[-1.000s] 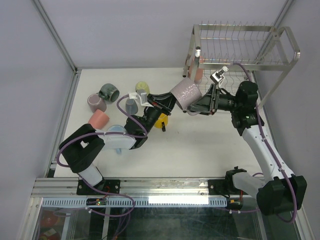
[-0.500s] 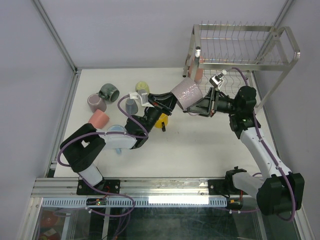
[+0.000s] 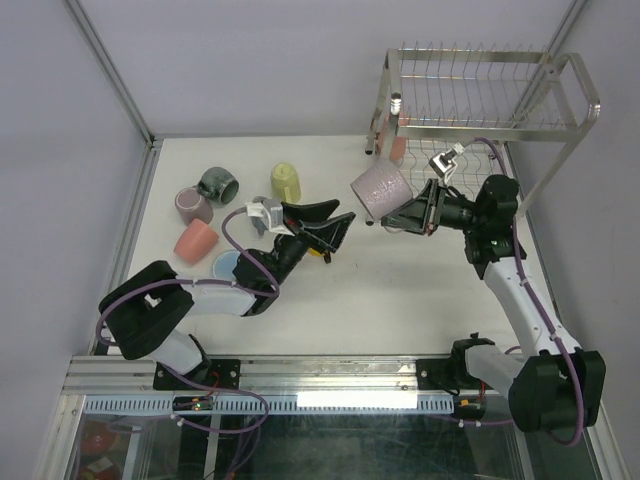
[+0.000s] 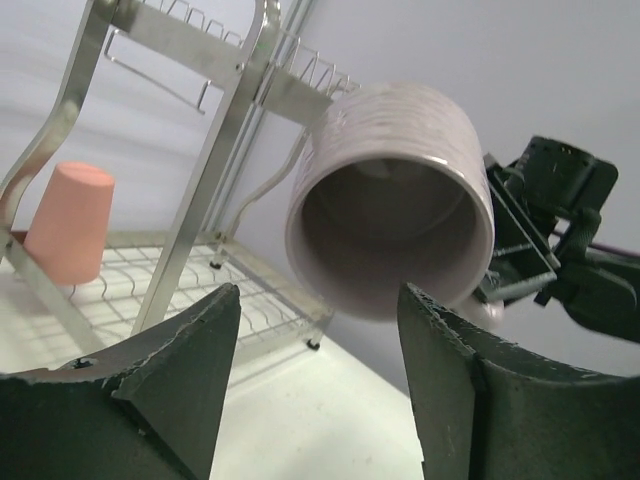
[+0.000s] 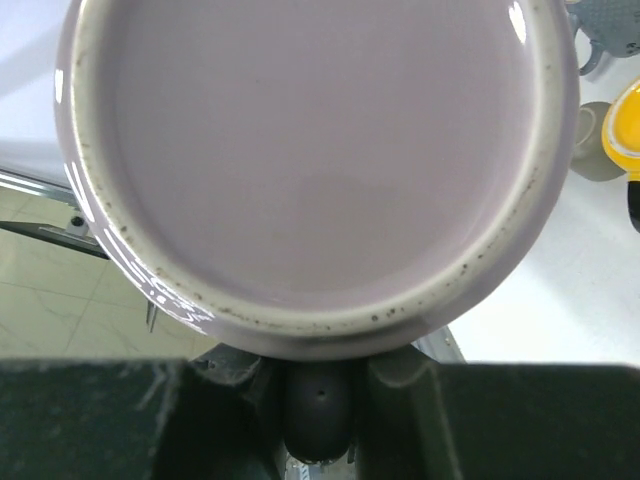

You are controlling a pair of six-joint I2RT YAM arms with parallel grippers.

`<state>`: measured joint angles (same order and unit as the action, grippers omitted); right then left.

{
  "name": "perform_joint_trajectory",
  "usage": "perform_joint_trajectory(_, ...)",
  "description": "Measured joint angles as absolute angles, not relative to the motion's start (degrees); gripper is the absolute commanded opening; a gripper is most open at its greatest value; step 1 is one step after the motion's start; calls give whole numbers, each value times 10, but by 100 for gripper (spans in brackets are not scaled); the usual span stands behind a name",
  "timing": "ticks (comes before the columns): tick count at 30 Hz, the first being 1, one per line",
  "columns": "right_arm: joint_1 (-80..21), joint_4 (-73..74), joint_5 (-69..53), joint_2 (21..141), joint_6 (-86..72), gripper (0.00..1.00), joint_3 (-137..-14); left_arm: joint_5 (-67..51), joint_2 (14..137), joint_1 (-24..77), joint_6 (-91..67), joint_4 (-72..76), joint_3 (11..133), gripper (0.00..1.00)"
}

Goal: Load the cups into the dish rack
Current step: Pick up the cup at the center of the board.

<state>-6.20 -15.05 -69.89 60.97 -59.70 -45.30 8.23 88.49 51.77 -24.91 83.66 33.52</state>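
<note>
A mauve mug [image 3: 378, 190] hangs in the air in front of the dish rack [image 3: 480, 95], with my right gripper [image 3: 404, 216] shut on its far side. Its pale underside [image 5: 310, 150] fills the right wrist view, above the closed fingers [image 5: 120, 420]. In the left wrist view its open mouth [image 4: 390, 215] faces me. My left gripper [image 3: 328, 216] stands open just left of the mug, its fingers [image 4: 180, 380] apart and touching nothing. A salmon cup [image 4: 68, 225] sits upside down on the rack's lower shelf [image 4: 230, 300].
Loose cups lie at the table's left: dark grey-green [image 3: 216, 183], mauve [image 3: 193, 205], salmon pink [image 3: 195, 240], light blue [image 3: 228, 265], pale yellow-green [image 3: 286, 180]. A yellow cup [image 5: 620, 140] shows under my left gripper. A metal frame post [image 3: 110, 75] borders the left.
My left gripper has opened, let go of the mauve mug and drawn back to the left. The right gripper has shut on the mug and now carries it alone.
</note>
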Motion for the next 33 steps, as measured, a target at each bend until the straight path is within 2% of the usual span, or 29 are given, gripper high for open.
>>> perform_joint_trajectory(7,-55,-33,-699,594,-541,0,-456,69,819,518,-241,837,230,84)
perform_joint_trajectory(10,-50,33,-703,591,-401,0,-463,61,780,518,-227,837,197,93)
perform_joint_trajectory(19,-42,258,-663,569,-13,0,-499,22,633,517,-198,736,184,96)
perform_joint_trajectory(23,-32,319,-634,562,81,0,-499,11,592,517,-189,693,171,99)
perform_joint_trajectory(33,11,406,-559,557,241,0,-499,-3,550,517,-192,642,129,99)
